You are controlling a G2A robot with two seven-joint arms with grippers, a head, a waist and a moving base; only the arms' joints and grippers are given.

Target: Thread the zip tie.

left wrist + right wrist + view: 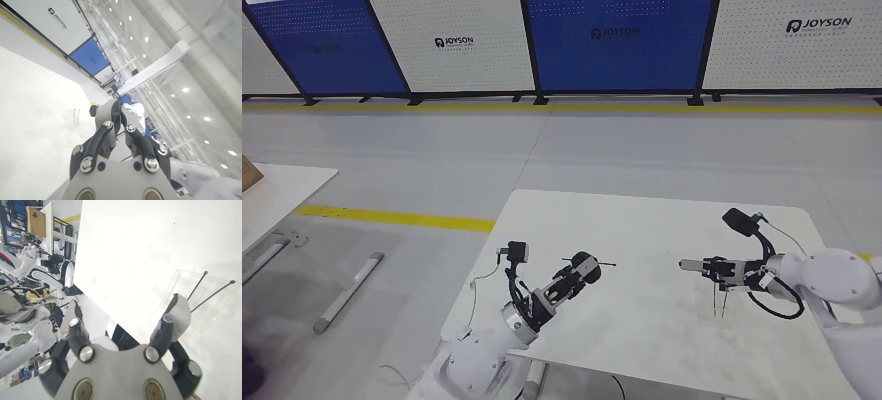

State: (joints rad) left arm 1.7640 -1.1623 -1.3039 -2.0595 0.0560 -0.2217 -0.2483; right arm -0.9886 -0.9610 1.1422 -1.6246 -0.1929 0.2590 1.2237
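My left gripper [587,268] hovers over the near left part of the white table [642,230], and its fingers [113,113] are shut on a thin black zip tie [604,264] that sticks out sideways. In the left wrist view the tie's strap [126,157] runs behind the closed jaws. My right gripper [689,265] is held to the right, facing the left one, open and empty [124,298]. Two more black zip ties [211,295] lie side by side on a clear plastic tray [175,279] just beside its outer finger [181,306].
The table's left edge [78,256] drops to the floor. A second white table [282,195] stands farther left. The middle and far side of the table are bare white surface.
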